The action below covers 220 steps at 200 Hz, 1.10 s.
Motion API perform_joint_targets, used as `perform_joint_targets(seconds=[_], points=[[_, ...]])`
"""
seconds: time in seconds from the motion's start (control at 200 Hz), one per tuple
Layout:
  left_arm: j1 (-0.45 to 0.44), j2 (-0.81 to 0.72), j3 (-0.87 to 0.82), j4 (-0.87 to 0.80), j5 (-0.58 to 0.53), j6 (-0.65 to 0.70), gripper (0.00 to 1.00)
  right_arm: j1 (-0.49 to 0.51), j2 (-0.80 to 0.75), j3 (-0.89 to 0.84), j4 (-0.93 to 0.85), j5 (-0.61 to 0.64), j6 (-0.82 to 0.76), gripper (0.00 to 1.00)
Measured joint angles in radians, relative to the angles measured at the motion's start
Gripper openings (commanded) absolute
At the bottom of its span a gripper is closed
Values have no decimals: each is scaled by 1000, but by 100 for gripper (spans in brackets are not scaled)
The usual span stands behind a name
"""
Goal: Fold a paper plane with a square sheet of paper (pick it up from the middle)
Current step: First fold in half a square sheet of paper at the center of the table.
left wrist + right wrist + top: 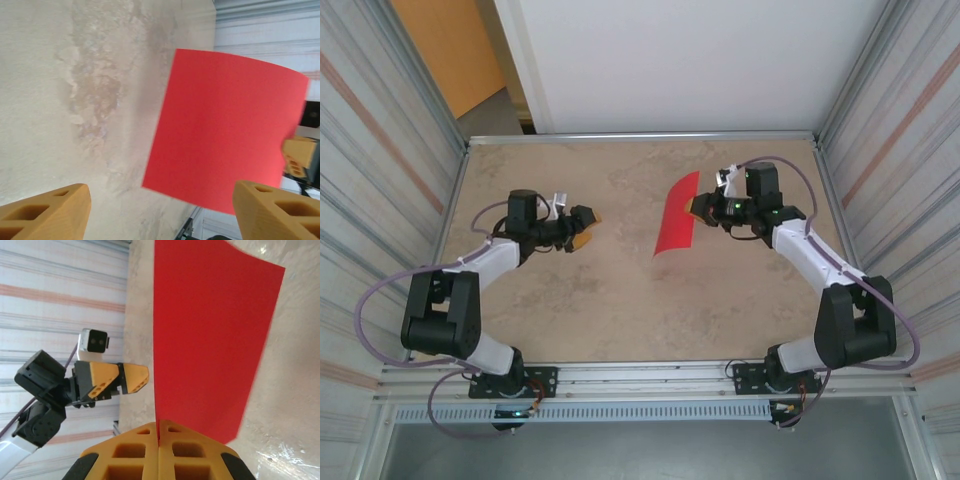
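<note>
**Operator:** What's my left side doing?

**Spotter:** Your left gripper (586, 228) hovers over the table (570, 310), left of centre. Its fingers (45, 212) are spread wide with nothing between them, and they face the sheet.

**Operator:** And the paper?

**Spotter:** The square sheet of paper (677, 215) stands on edge right of centre, well apart from your left gripper, with its flat face toward that gripper. It bows a little. I cannot tell whether its lower edge touches the table.

**Operator:** Who has it?

**Spotter:** Your right gripper (698, 207) has it. Its pads (130, 450) are pressed together on one edge of the sheet, roughly midway along that edge.

**Operator:** How will it handle?

**Spotter:** I judge it very light and floppy. It sags when held by one edge, and it will likely crease wherever you squeeze hard. The surface looks smooth, so a weak pinch may slip. No fold is made yet. If you bring your left in, take the opposite edge near its middle, close flat across the sheet, and pull gently so it neither tears nor crumples.
</note>
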Motion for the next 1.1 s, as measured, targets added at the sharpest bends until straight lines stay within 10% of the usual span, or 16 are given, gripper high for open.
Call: perform_joint_targets(seconds=[0.506,1.103], points=[[-6,-11,-82,-8,-36,37,99,245,307,109,30,44,17,1],[-255,125,41,-119,-176,92,80,226,500,-24,352,-25,161,4]])
